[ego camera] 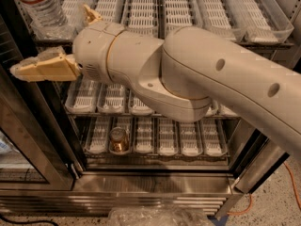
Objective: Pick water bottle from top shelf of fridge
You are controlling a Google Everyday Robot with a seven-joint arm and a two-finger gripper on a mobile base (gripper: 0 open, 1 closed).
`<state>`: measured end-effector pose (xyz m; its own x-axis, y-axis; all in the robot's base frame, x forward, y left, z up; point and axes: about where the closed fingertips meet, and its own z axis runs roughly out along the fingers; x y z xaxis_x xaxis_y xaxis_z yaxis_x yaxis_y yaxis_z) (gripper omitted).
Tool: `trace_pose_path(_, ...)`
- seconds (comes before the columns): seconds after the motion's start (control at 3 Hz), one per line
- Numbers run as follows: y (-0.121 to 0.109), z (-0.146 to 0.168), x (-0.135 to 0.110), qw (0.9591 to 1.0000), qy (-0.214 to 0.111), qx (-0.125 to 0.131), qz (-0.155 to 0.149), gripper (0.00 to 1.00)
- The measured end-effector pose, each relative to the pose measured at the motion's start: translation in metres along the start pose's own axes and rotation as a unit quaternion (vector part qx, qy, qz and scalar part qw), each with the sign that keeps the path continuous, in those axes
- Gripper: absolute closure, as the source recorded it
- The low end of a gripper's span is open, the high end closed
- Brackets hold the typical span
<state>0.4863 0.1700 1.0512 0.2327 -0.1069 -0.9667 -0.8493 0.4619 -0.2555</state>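
The water bottle (41, 6), clear and ribbed with a thin coloured label, stands in the leftmost lane tray of the top shelf (188, 13) in the fridge (155, 182). Its cap is cut off by the top of the picture. My gripper (51, 40) is at the fridge's left side, just below and in front of the bottle. It is open and holds nothing. One tan finger (42, 67) points left under the shelf edge. The other finger's tip (91, 14) sticks up to the right of the bottle. My thick arm (197, 74) hides much of the middle shelf.
A small bronze-coloured can (118, 140) stands on a lower rack. The dark-framed glass door (23, 145) is open at the left. Crumpled clear plastic (155, 216) lies on the floor in front, and an orange cable (291, 182) runs at the right.
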Motion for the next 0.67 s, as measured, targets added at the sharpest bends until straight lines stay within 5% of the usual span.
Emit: trace_pose_path(0.67,0.0,0.0,0.0,1.0,0.0,0.0,0.0,0.07)
